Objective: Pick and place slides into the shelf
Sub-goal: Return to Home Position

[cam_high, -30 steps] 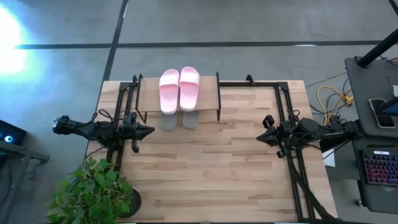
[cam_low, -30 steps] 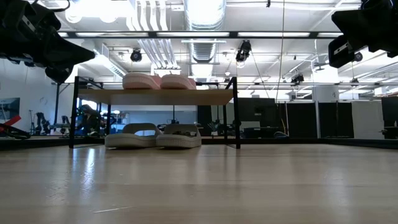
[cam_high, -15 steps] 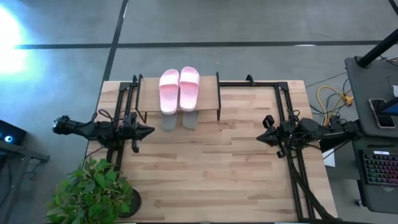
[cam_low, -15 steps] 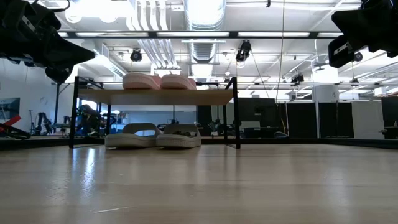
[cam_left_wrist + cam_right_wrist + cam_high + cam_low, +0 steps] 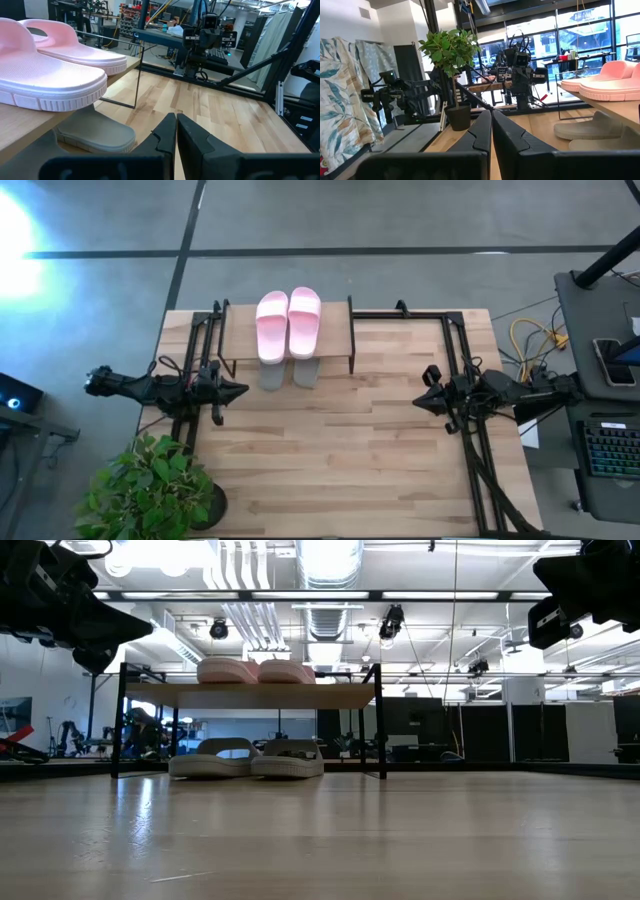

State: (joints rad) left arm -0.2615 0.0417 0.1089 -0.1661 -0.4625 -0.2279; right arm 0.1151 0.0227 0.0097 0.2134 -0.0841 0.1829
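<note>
At the far edge of the wooden table [image 5: 340, 470] stands the little shelf [image 5: 335, 340]. The pink slides [image 5: 288, 325] lie side by side on its top plank. The grey-green slides [image 5: 307, 371] sit under it, with their ends poking out toward the middle of the table. All four point the same way. The left gripper [image 5: 238, 390] is nearer, just beside the shelf, with its fingers pressed together and holding nothing. The right gripper [image 5: 418, 402] is well apart, also closed and empty. I think nothing is left to pick. A potted plant [image 5: 150, 490] sits near the left arm.

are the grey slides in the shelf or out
In: both soft grey-green slides sit side by side under the black-framed wood-plank shelf, below the pale pink pair.
</note>
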